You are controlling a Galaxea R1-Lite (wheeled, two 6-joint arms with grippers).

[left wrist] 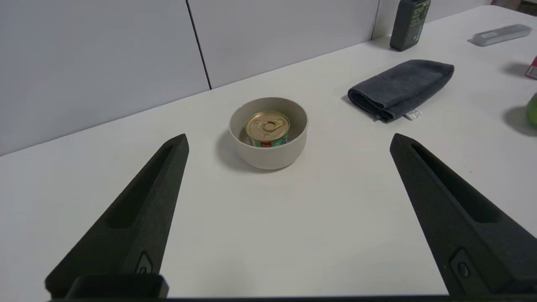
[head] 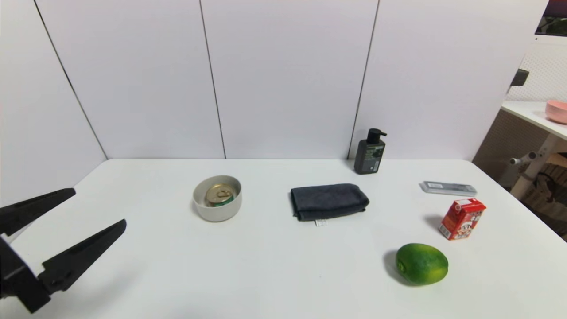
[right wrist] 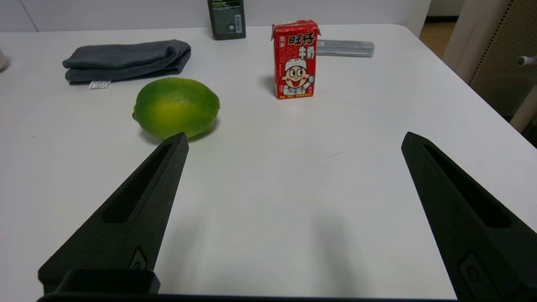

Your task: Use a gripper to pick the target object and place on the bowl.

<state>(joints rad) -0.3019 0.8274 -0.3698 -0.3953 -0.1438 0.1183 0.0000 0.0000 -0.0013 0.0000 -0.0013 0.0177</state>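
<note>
The white table spreads across the whole head view, backed by pale wall panels, and most other things stand or lie on it. The left gripper is the largest thing over it, held above the table's near left corner with its two pointed black fingers spread wide and nothing between them, well short of the bowl. The right gripper appears only in its own wrist view, likewise released and empty, held over bare table with the green fruit just beyond one fingertip. A folded dark grey towel lies near the middle of the table, its small white tag at the near edge. Behind it to the right, against the wall, stands a dark pump bottle. The off-white bowl sits left of the towel, apart from it, and the tin can stands upright inside it, gold pull-tab lid up, green label showing above the rim on the near side. On the right side lies a green oval fruit, closest to the near edge. Just behind it stands a red milk carton with a cartoon face. Farther back lies a flat, clear grey case.
</note>
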